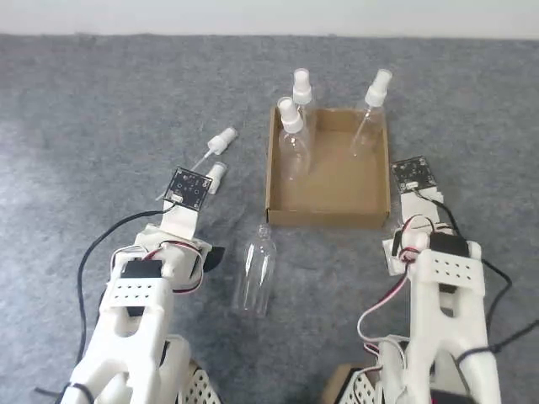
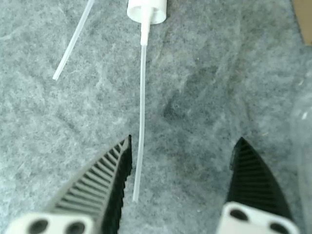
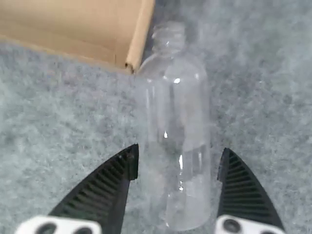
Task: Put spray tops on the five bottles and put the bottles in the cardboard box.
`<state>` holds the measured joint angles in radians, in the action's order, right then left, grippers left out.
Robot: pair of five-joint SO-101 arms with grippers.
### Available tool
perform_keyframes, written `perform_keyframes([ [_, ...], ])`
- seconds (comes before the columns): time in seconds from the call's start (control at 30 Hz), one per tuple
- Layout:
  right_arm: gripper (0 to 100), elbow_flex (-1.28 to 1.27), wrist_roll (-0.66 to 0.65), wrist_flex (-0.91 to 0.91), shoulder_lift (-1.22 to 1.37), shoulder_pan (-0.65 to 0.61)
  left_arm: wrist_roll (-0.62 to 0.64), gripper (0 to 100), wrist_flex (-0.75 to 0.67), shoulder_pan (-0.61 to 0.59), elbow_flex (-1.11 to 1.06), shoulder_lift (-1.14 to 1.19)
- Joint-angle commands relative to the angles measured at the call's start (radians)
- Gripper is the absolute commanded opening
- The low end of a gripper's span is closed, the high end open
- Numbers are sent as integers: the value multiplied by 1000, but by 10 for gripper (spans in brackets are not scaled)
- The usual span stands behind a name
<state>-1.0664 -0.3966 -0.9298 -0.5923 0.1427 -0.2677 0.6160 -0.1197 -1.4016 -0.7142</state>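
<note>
At the left, the left claw [image 2: 184, 141] hangs low over the bench [image 1: 101, 101], its two fingers spread wide and gripping nothing. Only the thin dip tube [image 2: 140, 122] of the nearer spray top [image 1: 216, 175] runs in between them, its tip just beside one finger and not pinched. A second spray top [image 1: 223, 140] lies just beyond, its own tube slanting off alongside. A black cable [image 1: 84, 269] loops out beside that arm. Further right, an uncapped bottle [image 1: 257, 268] lies on its side, its neck towards the front wall of the cardboard box [image 1: 328, 215], near it but apart. In the box stand a capped bottle [image 1: 292, 147], a second capped bottle [image 1: 302, 88] behind it, and a third capped bottle [image 1: 370, 109] at the far right corner. The right claw [image 3: 180, 148] is also wide open, its fingers straddling another bare-necked bottle [image 3: 178, 122] that lies with its mouth just beside the box's corner. Nothing is clamped, and from above the right arm [image 1: 438, 269] covers that bottle. Grey, fuzzy fabric covers the whole bench, and a pale wall [image 1: 269, 15] runs along its far edge.
</note>
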Motion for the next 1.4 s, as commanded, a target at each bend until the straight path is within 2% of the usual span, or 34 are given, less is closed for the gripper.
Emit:
perform_keyframes([
  [0.0, 227, 54, -20, 62, 62, 15, -11, 306, 3, 3, 5, -32],
  [0.17, 221, 54, -21, 68, 139, 21, -11, 306, 3, 3, 5, -32],
  [0.3, 138, 54, -44, 71, 147, 120, -12, 306, 2, 5, 5, -32],
  [0.43, 70, 51, -245, 67, 150, 222, -15, 307, 6, 14, 7, -32],
  [0.53, 17, 17, -347, 61, 147, 282, -101, 308, 9, 3, 5, -28],
  [0.67, 6, -48, -480, 62, 156, 344, -137, 308, 115, 3, 42, -32],
  [0.77, 8, -95, -578, 71, 156, 414, -140, 308, 342, -3, 193, -28],
  [0.87, 8, -100, -620, 71, 147, 499, -137, 308, 551, -40, 441, -23],
  [1.0, 7, -117, -680, 119, 157, 545, -135, 309, 712, -57, 766, 9],
  [1.17, 9, -242, -674, 208, 147, 496, -120, 305, 778, -57, 1099, 275],
  [1.37, 7, -259, -516, 268, 145, 524, -52, 305, 783, -20, 1466, 686],
])
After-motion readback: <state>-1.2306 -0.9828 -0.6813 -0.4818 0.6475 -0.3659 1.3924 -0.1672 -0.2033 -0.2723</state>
